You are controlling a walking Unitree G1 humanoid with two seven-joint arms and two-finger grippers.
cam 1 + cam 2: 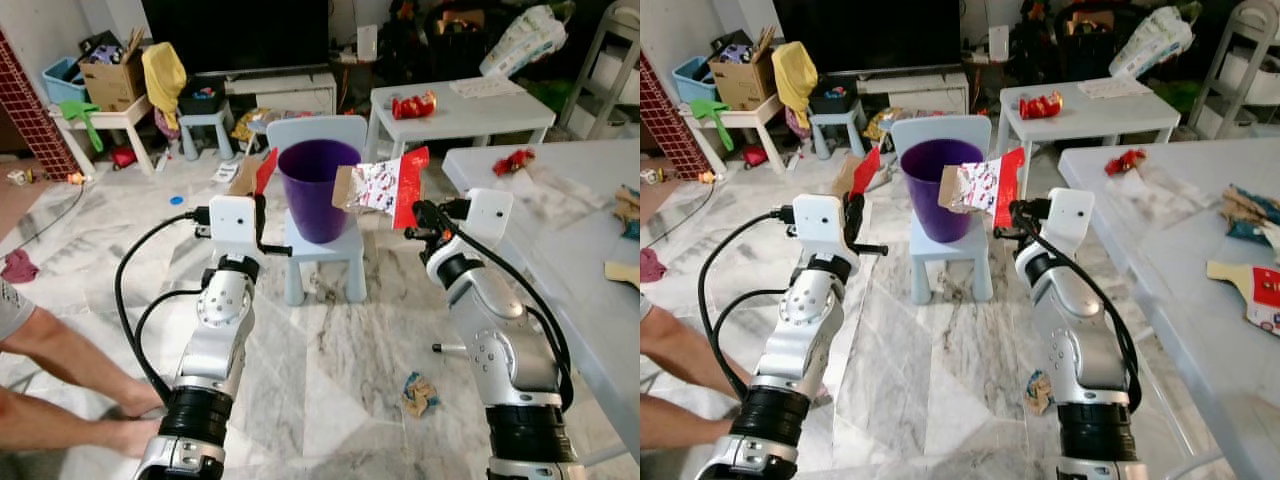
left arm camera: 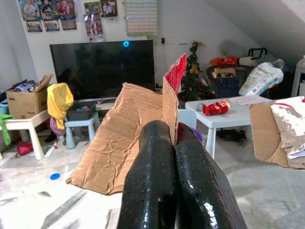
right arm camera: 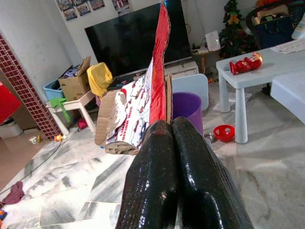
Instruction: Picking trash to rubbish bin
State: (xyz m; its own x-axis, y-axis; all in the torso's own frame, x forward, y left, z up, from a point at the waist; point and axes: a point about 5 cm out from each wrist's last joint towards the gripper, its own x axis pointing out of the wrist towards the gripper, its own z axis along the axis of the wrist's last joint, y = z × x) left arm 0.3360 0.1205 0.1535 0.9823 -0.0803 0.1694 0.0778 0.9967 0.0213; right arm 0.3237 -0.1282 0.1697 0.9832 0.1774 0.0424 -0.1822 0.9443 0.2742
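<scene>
A smooth purple plastic bin [image 1: 318, 188], round and tapering downward, stands on 1 pale blue child's chair [image 1: 325, 250]. 2 pieces of torn packaging are held up, 1 on each side of its rim. The left hand [image 1: 258, 195] pinches a creased brown cardboard piece [image 2: 125, 136] with a glossy red edge, its fingers [image 2: 162, 181] closed tight on the sheet, just left of the bin. The right hand [image 1: 412, 212] clamps a flat printed carton scrap [image 1: 381, 186], red-edged with a torn brown end, whose free end reaches over the bin's right rim. 1 crumpled wrapper [image 1: 419, 392] lies on the veined marble floor [image 1: 330, 360] between the arms. A grey tabletop [image 1: 585, 250] edges the right side; a person's bare legs [image 1: 60, 380] are at the left.
</scene>
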